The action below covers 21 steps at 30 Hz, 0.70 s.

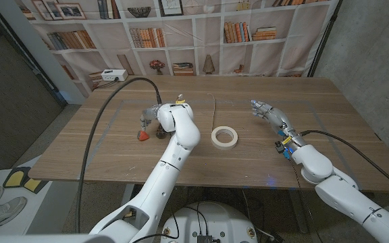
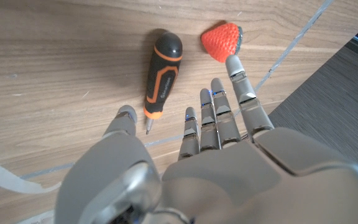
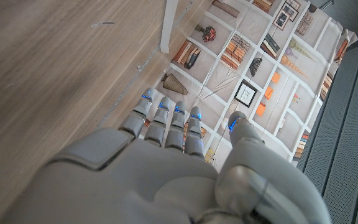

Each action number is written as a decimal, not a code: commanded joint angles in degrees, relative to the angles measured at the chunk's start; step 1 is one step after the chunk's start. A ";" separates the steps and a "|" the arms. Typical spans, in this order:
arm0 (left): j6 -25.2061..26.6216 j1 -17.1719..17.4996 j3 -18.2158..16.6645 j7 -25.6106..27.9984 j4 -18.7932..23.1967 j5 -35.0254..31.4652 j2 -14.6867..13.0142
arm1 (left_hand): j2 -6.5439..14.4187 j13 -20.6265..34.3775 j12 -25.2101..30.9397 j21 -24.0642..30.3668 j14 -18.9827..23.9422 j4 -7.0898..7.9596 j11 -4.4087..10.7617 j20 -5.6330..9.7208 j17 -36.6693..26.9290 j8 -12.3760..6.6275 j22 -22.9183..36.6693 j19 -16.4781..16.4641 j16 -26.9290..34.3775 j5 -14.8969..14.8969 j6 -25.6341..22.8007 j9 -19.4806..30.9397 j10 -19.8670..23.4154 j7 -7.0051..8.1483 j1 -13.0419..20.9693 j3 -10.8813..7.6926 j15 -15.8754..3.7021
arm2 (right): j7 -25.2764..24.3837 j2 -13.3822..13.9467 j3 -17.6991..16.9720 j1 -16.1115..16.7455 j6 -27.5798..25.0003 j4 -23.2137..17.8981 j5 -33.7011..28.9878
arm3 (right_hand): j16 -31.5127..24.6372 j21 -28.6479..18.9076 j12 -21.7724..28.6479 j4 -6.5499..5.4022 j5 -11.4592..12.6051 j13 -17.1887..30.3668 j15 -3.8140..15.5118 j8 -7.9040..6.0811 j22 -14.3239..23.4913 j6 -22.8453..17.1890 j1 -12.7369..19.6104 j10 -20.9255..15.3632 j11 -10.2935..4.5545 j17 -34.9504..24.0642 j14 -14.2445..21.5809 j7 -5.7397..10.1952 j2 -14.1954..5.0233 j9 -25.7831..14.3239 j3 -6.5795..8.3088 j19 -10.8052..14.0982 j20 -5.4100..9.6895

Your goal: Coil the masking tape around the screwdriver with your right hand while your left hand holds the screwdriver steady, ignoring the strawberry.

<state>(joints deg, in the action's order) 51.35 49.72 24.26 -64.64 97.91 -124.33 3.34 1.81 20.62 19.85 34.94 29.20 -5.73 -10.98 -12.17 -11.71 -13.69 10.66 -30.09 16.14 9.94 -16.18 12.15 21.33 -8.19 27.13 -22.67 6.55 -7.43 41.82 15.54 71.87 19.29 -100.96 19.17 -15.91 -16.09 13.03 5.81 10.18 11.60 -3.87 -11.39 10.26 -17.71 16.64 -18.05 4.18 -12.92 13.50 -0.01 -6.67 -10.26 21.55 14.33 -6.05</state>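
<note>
wooden table (image 1: 248,162) — one screwdriver (image 2: 161,73), one masking tape roll (image 1: 224,138), one strawberry (image 2: 222,41).
left hand (image 2: 216,134) released, fingers spread just short of the screwdriver, strawberry by a fingertip — plain in the left wrist view; head view's arm hides the tool. right hand (image 1: 270,112) released, right of the tape, apart.

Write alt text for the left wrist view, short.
The robot's left hand, open with fingers spread, hovers over a black-and-orange screwdriver lying on the wooden table, not touching it. A red strawberry lies just beside the screwdriver's handle end.
</note>
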 commanded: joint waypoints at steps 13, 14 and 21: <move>6.92 -8.77 4.71 7.38 -15.28 16.51 -4.64 | 2.80 0.72 0.42 0.30 1.20 -2.41 1.34 0.08 0.31 0.05 0.18 -3.28 -0.28 0.90 -1.75 0.24 1.69 -2.71 3.50 -2.99 -1.35 | -2.58 0.03 -1.17 1.61 -2.64 -1.35 -0.38 | -0.12 0.19 -0.07 0.14 -0.03 0.13 -0.12 0.00 0.31 -0.74 -0.38 -0.81 0.17 -0.25 0.23 0.08 0.19 -0.32 -0.48 0.54 0.10; 7.18 -9.12 5.37 7.73 -15.61 17.34 -5.06 | 3.02 0.81 0.55 0.49 2.06 -2.90 1.60 0.16 0.41 0.04 0.18 -4.05 -0.14 0.94 -1.97 0.26 2.27 -2.60 4.28 -3.52 -1.70 | -2.73 0.07 -1.23 1.70 -2.72 -1.40 -0.56 | -0.12 0.19 -0.08 0.14 -0.03 0.13 -0.14 0.00 0.31 -0.76 -0.39 -0.82 0.19 -0.25 0.25 0.09 0.19 -0.32 -0.50 0.55 0.08; 8.97 -12.19 10.12 6.48 -19.07 20.24 -7.40 | 4.65 1.52 0.36 1.76 4.11 -5.21 2.92 4.02 0.29 0.06 0.39 -7.41 0.16 1.40 -2.65 0.56 4.21 -2.09 13.94 -7.75 -4.01 | -3.94 0.04 -2.20 2.77 -3.57 -2.31 -0.68 | -0.13 0.26 -0.11 0.07 -0.01 0.14 -0.13 0.02 0.31 -0.79 -0.50 -0.88 0.17 -0.29 0.27 0.06 0.12 -0.32 -0.59 0.53 0.10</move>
<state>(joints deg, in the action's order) 57.37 41.96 28.19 -58.25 84.30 -110.25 -0.55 6.16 21.68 20.15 35.95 32.40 -10.39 -8.39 -10.27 -10.99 -13.69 10.81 -36.09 16.10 11.03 -18.22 12.41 24.54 -8.19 36.80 -29.00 3.35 -9.03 42.01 14.40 73.43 16.88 -102.29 18.82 -15.91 -15.88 13.03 5.78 10.19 11.59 -3.87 -11.39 10.26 -17.92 16.42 -18.25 4.39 -12.91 13.50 0.21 -6.44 -10.26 21.09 14.33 -6.05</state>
